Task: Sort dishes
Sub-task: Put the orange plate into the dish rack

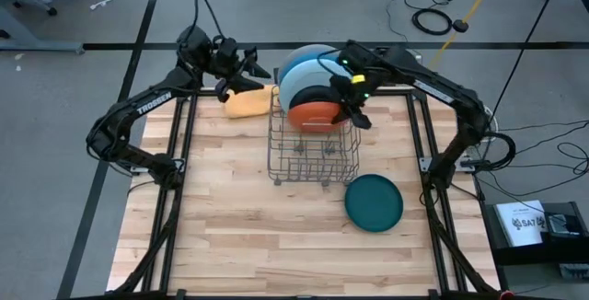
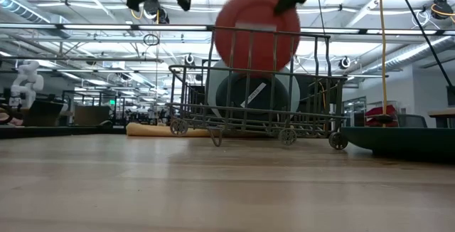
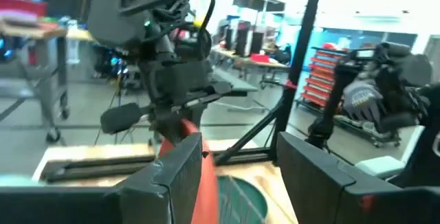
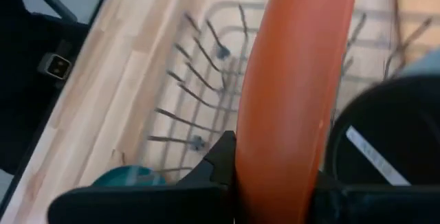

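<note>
The right hand (image 4: 275, 183) is pinched tight on the rim of the orange plate (image 1: 313, 114). It holds the plate up on its edge, over the wire rack (image 1: 313, 153), with the bottom of the plate just inside the top of the rack. In the low view the plate stands higher than the rack's top wire, so I think it is not sitting in a slot.

Behind the orange plate, more plates stand in the rack. There is a black plate (image 2: 252, 98) with a white sticker, then a blue plate (image 1: 296, 68) and a grey plate (image 1: 317, 51) at the back. One dark teal plate (image 1: 374, 201) lies flat on the surface (image 1: 239, 236), near the rack's front corner on the right arm's side.

The left hand (image 1: 260, 72) is let go, with its fingers apart and nothing in them. It hangs over the back of the surface, above the yellow cloth (image 1: 250, 103), just beside the rack.

The step now looks like moving the orange plate at the rack. I cannot tell if it is going in or coming out. Next, the right hand must keep the plate straight so it slides between the wires and does not bump the black plate.
</note>
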